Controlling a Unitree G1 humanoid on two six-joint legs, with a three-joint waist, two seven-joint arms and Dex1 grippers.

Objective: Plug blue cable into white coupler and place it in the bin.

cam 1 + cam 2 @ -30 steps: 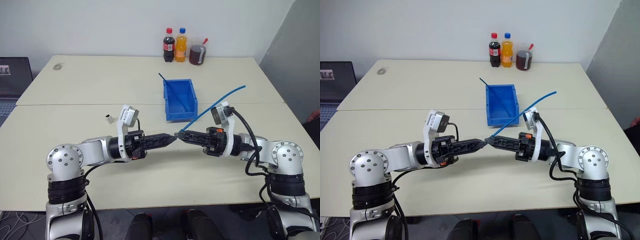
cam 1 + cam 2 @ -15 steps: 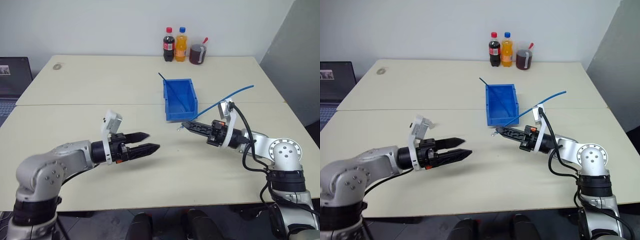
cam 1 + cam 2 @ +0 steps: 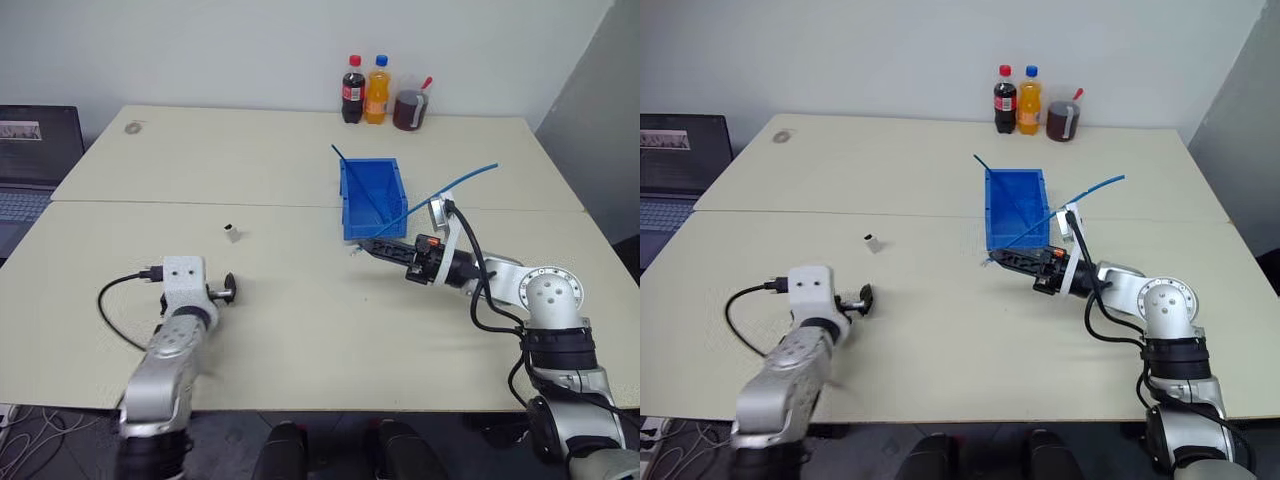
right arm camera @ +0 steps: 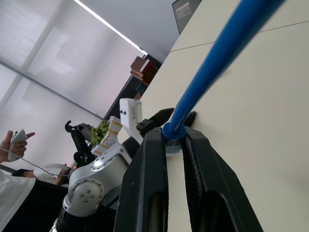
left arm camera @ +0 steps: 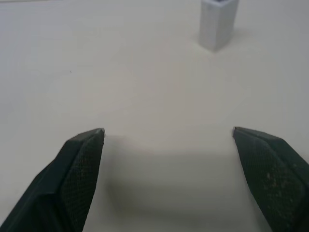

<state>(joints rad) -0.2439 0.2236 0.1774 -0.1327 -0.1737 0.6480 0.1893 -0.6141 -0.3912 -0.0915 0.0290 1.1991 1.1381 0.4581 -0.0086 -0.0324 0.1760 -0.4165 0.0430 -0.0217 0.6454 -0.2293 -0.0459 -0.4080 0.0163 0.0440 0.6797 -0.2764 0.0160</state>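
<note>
Beige table (image 3: 300, 330) lies bare between white coupler (image 3: 231, 233) and bin (image 3: 372, 190).

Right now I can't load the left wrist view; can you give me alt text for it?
The left gripper has its two black jaws wide apart over the bare cream table, holding nothing. The white coupler stands upright on the table ahead of it, nearer the line of one jaw than the middle of the gap, untouched.

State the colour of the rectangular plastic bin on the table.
Bright blue; the rectangular plastic bin shows best in the left eye view.
</note>
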